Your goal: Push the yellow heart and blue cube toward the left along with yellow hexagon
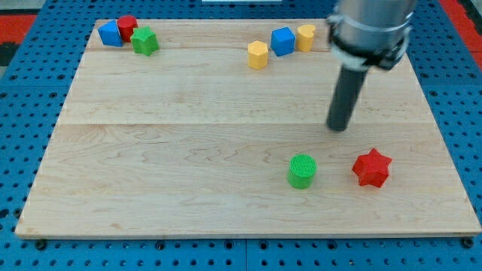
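A yellow hexagon (257, 55) sits near the view's top, right of centre. Just to its right is a blue cube (283, 41), and a yellow heart (306, 37) touches the cube's right side. My tip (339, 127) rests on the board well below and to the right of these three blocks, apart from all of them. The rod rises from it toward the view's top right.
A blue block (110, 34), a red cylinder (126, 27) and a green block (144, 41) cluster at the top left. A green cylinder (302, 171) and a red star (372, 168) lie below my tip. The wooden board (151, 165) has blue pegboard around it.
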Available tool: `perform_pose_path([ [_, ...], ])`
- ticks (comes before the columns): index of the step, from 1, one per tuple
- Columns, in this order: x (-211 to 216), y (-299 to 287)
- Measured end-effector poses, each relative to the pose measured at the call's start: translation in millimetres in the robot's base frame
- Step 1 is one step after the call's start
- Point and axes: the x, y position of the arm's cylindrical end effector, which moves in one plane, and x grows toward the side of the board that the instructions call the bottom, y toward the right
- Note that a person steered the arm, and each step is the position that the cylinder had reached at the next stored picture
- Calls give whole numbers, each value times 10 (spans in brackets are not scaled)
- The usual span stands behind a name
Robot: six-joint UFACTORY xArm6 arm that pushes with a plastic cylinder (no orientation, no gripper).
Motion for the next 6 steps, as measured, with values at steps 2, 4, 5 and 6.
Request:
perform_pose_path([
  [2,-1427,656],
  [4,-2126,-13],
  [5,-1722,-715],
  [6,-1335,-1422],
])
